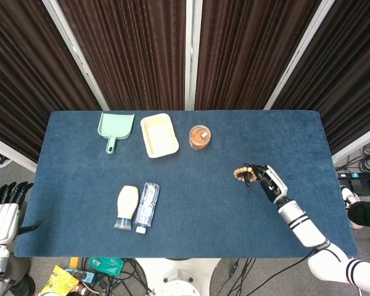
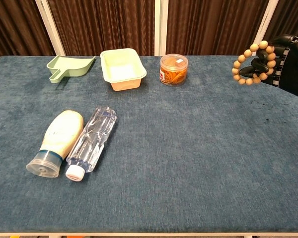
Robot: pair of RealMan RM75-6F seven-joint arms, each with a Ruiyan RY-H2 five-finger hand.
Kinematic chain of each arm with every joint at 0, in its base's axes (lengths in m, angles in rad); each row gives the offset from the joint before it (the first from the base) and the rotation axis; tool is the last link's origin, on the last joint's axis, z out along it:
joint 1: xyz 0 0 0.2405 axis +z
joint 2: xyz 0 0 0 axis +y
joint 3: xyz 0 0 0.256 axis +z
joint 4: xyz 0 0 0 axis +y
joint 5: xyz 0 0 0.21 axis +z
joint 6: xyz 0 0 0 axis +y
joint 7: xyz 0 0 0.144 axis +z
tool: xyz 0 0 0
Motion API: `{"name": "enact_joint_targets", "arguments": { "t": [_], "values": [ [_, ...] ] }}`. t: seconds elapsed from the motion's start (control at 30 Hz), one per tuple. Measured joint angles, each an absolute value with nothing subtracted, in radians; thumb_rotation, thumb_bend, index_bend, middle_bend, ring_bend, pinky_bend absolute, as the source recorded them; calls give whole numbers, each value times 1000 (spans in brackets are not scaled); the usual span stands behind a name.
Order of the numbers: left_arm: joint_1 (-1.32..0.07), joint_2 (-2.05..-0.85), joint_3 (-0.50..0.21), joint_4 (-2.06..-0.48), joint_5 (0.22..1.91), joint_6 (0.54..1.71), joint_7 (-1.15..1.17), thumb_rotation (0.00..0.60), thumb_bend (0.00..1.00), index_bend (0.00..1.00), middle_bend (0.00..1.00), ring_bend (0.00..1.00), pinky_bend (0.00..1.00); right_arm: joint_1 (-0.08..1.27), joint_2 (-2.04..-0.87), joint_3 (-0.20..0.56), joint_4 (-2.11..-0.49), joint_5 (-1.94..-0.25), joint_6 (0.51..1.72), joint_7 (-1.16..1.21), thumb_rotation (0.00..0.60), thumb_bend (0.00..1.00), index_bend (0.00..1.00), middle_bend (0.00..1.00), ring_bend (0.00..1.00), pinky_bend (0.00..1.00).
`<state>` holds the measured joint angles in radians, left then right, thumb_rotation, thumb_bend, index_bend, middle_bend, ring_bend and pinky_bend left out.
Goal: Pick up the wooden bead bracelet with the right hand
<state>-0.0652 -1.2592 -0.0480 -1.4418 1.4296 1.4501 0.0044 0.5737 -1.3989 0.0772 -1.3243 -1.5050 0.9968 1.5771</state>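
The wooden bead bracelet (image 2: 244, 64) hangs as a ring of tan beads from the dark fingers of my right hand (image 2: 283, 62), held clear above the blue table at the right edge of the chest view. In the head view the same bracelet (image 1: 242, 174) sits at the tip of the right hand (image 1: 266, 180), right of the table's middle. My left hand (image 1: 5, 213) rests off the table's left front corner, fingers apart and holding nothing.
A cream squeeze bottle (image 2: 57, 141) and a clear plastic bottle (image 2: 92, 140) lie side by side at front left. At the back stand a green scoop (image 2: 67, 67), a cream tray (image 2: 122, 69) and a clear jar of rubber bands (image 2: 174, 69).
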Motion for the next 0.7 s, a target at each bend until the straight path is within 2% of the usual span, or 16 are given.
{"name": "enact_joint_targets", "arguments": {
  "t": [0.27,0.3,0.4,0.43,0.47,0.57,0.6,0.7],
  "values": [
    [-65,-1262,-47,-1437,1431,1451,0,600,33,140,118,43,60,572,-1398,73,-1316,-1524,1013,1590,302,1000,523,613,304,0],
    [-65,-1262,-47,-1437,1432,1452,-1,600,33,140,118,43,60,573,-1397,72,-1313,-1530,1016,1592,292,1000,511,605,298,0],
    [-66,-1262,-47,-1436,1433,1451,-1,600,33,140,118,43,60,575,-1396,63,-1306,-1547,1020,1602,189,977,474,586,281,0],
    [-66,-1263,-47,-1436,1432,1450,-2,600,32,140,118,43,60,575,-1396,60,-1303,-1550,1021,1609,157,916,461,583,277,0],
    [-66,-1263,-46,-1436,1431,1449,-2,600,33,140,118,43,60,576,-1396,56,-1300,-1555,1023,1617,145,813,449,582,274,0],
    [-67,-1263,-47,-1435,1430,1446,-1,600,33,140,118,43,60,579,-1397,45,-1285,-1569,1025,1636,136,495,414,583,272,0],
    [-68,-1262,-47,-1436,1430,1445,0,600,32,140,118,43,60,579,-1399,42,-1282,-1571,1026,1643,136,426,407,586,272,0],
    [-68,-1261,-48,-1438,1429,1446,1,600,33,140,118,43,60,580,-1403,36,-1272,-1574,1031,1656,136,338,406,600,272,0]
  ]
}}
